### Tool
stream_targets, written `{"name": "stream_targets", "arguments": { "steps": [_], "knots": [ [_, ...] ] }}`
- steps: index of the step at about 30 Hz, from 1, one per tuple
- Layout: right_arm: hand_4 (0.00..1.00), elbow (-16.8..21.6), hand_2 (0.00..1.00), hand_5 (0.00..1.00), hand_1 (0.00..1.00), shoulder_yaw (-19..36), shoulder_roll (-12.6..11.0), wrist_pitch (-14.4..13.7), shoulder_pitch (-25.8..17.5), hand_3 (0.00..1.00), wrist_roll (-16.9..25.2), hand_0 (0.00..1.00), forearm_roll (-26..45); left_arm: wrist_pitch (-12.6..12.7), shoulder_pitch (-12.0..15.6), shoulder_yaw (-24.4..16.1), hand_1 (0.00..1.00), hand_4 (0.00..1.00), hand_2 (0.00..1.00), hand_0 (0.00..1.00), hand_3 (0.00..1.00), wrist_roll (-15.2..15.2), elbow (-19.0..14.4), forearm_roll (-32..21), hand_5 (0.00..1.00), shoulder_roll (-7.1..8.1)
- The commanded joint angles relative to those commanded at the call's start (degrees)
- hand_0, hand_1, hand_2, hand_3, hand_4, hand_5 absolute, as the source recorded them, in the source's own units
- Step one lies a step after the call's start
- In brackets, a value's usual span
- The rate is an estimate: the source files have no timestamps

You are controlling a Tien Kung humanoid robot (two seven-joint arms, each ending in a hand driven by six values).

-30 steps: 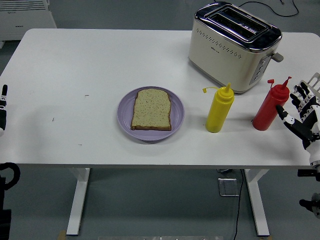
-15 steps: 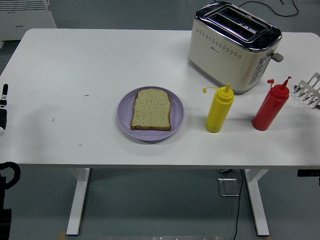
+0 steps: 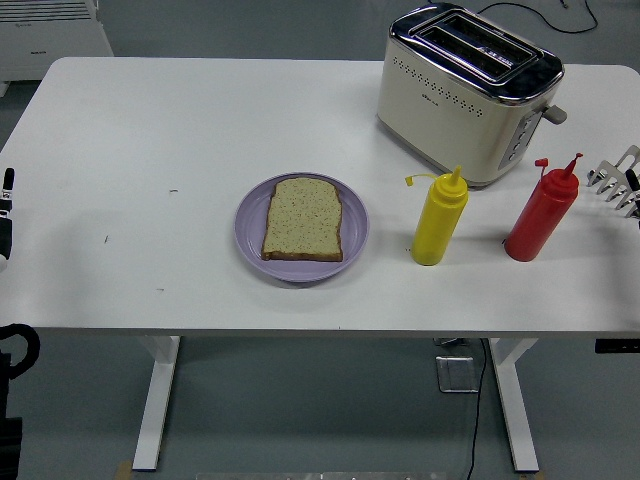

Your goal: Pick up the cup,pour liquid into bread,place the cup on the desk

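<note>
A slice of bread (image 3: 303, 219) lies on a purple plate (image 3: 250, 225) at the table's middle. A yellow squeeze bottle (image 3: 439, 219) stands upright to the right of the plate. A red squeeze bottle (image 3: 541, 211) stands upright further right. No cup shows. Only a dark tip of my right hand (image 3: 633, 184) shows at the right edge, right of the red bottle and apart from it. My left hand (image 3: 5, 215) is held above the table at the left edge, far from the plate, mostly cut off.
A cream and chrome toaster (image 3: 467, 92) stands at the back right, behind the bottles. A white rack (image 3: 612, 181) sits at the right edge of the white table (image 3: 150, 130).
My right hand, which was spread open just right of the red bottle, has pulled back to the right; now only a dark tip shows at the edge. The bottles and bread have not moved.
</note>
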Motion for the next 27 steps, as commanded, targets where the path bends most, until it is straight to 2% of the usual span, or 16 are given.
{"name": "stream_targets", "arguments": {
  "steps": [10,27],
  "knots": [
    [0.657,-0.9,0.721,0.587,0.702,1.0,0.0,2.9,0.0,0.771,-2.2,0.771,-3.3,0.0,0.0,0.0,0.742,0.559,0.733,0.787,0.683,0.0,0.0,0.0,0.998,0.00],
    [0.644,-1.4,0.719,0.600,0.701,1.0,0.1,2.6,-0.1,0.761,-2.1,0.770,-2.8,0.0,0.1,0.2,0.743,0.564,0.734,0.788,0.684,0.0,0.0,0.0,0.998,0.00]
  ]
}}
